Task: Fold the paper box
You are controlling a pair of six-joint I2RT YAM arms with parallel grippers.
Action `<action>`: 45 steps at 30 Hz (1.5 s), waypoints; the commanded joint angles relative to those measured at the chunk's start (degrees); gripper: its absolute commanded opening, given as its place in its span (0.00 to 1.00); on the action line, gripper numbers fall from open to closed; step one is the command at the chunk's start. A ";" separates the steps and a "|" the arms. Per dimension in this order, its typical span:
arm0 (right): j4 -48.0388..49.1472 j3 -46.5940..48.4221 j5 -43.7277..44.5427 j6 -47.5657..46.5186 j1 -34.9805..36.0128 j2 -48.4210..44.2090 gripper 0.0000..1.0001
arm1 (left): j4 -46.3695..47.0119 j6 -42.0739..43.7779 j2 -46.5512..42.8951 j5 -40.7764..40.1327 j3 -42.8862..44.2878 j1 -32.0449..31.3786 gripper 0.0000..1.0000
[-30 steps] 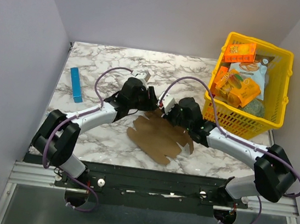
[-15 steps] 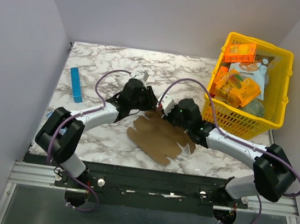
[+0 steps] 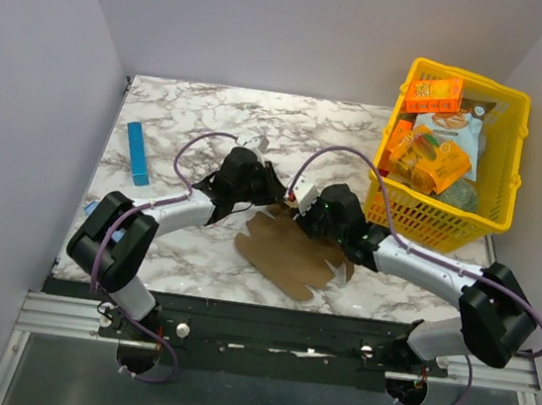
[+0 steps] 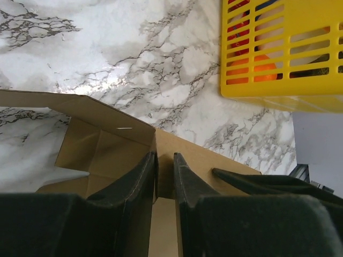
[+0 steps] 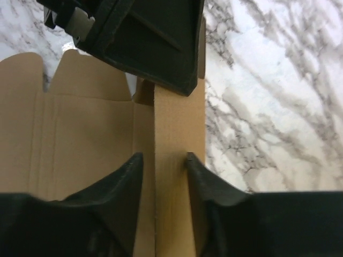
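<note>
The paper box (image 3: 289, 255) is seen lying mostly flat on the marble counter (image 3: 193, 112), left of the yellow basket (image 3: 429, 218) and nearer the arms than it. At the sheet's far edge, level with the basket's near wall, one flap is raised. The left gripper (image 4: 164, 156) is set narrowly apart astride that flap, and the right gripper (image 5: 161, 156) is held apart over a neighbouring strip. The cardboard is judged light and thin, stiff across its panels yet hinged at the creases, and likely to slide on the smooth counter. It is best pinched by a flap close to a crease while the base panel is pinned.
</note>
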 commanded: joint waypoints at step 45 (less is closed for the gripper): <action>-26.15 15.83 -7.65 9.50 -8.74 10.46 0.79 | 4.09 13.03 -0.14 1.90 -4.08 0.06 0.27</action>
